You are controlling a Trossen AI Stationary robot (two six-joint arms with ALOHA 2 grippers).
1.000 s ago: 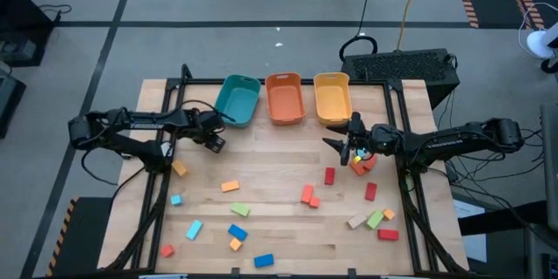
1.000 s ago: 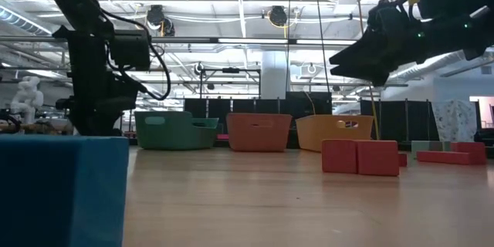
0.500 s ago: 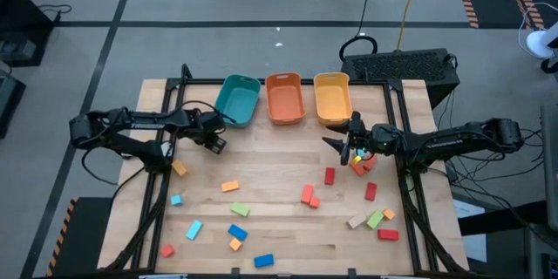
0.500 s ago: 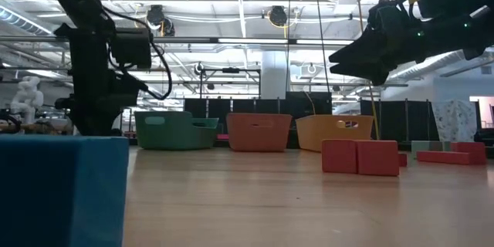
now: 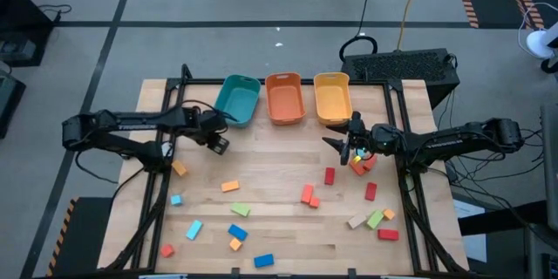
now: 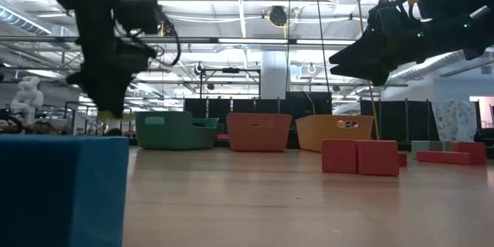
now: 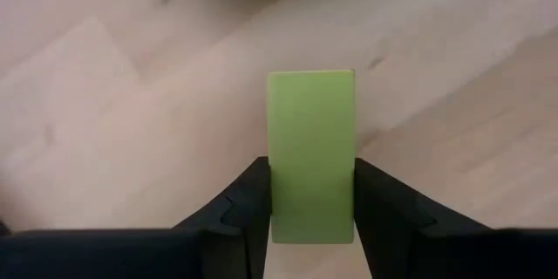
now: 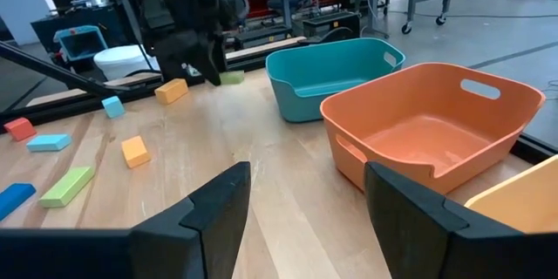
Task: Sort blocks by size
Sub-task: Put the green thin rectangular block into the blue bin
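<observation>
My left gripper (image 5: 216,143) is shut on a light green bar block (image 7: 310,139) just in front of the teal bin (image 5: 239,100); it also shows in the low view (image 6: 106,108) and the right wrist view (image 8: 206,63). My right gripper (image 5: 343,146) is open and empty, up in the air in front of the yellow bin (image 5: 332,98). Several blocks in red, orange, blue, green and tan lie flat on the table, such as a red one (image 5: 329,175) and a blue one (image 5: 237,232). My left gripper pinches the green bar's two long sides (image 7: 277,200) between its two fingers (image 7: 248,193), at the end nearer the wrist. The fingers lie along the bar, which sticks out past the fingertips. The bar is lifted clear of the table.
The teal, orange (image 5: 285,98) and yellow bins stand in a row at the far edge. Red and orange blocks (image 5: 362,164) lie right under my right arm. Other blocks are scattered over the near half; a blue block (image 6: 62,189) stands close in the low view.
My left gripper has gone up from the table with the green bar, which is now lifted clear. My right gripper has kept still.
</observation>
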